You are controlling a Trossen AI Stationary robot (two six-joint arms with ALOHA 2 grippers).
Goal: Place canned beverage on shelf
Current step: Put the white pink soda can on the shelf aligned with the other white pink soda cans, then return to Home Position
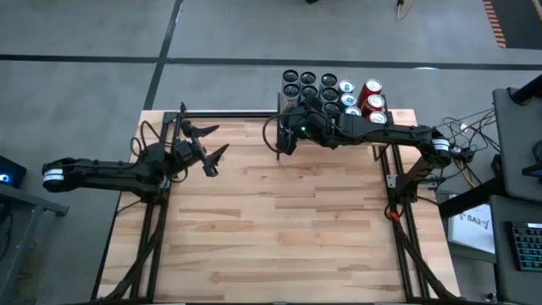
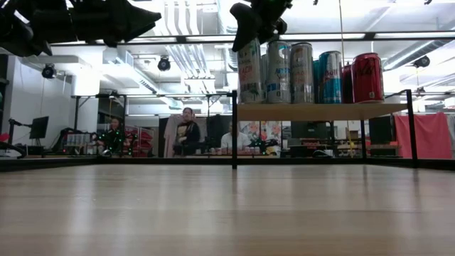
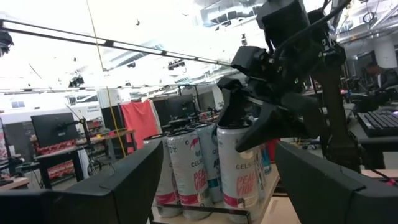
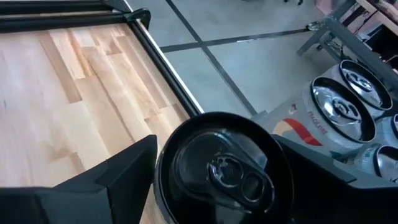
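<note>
A white canned beverage with a black top (image 4: 217, 168) stands upright on the left end of the shelf (image 2: 320, 112), beside a row of other cans. My right gripper (image 4: 214, 143) is open and reaches over the shelf from the table's right, slanting down, one finger on each side of the can's top. In the low view the can (image 2: 250, 71) rests by its base on the light-wood board. My left gripper (image 1: 207, 148) hovers open and holds nothing, above the table's far left part, pointing toward the shelf. My right gripper has its fingers (image 4: 124, 174) on either side of the can's top rim (image 4: 168, 155), coming from above at a slant. Whether they touch the rim, I cannot tell. The can stands upright on the shelf board on its own base.
Several more cans fill the shelf: black-topped ones (image 1: 309, 85), blue-and-silver ones (image 2: 328, 75) and red ones (image 1: 373, 93). Black posts (image 2: 234, 128) hold the board up at its sides. The wooden tabletop (image 1: 279, 220) stretches toward the near edge. People sit in the room behind.
</note>
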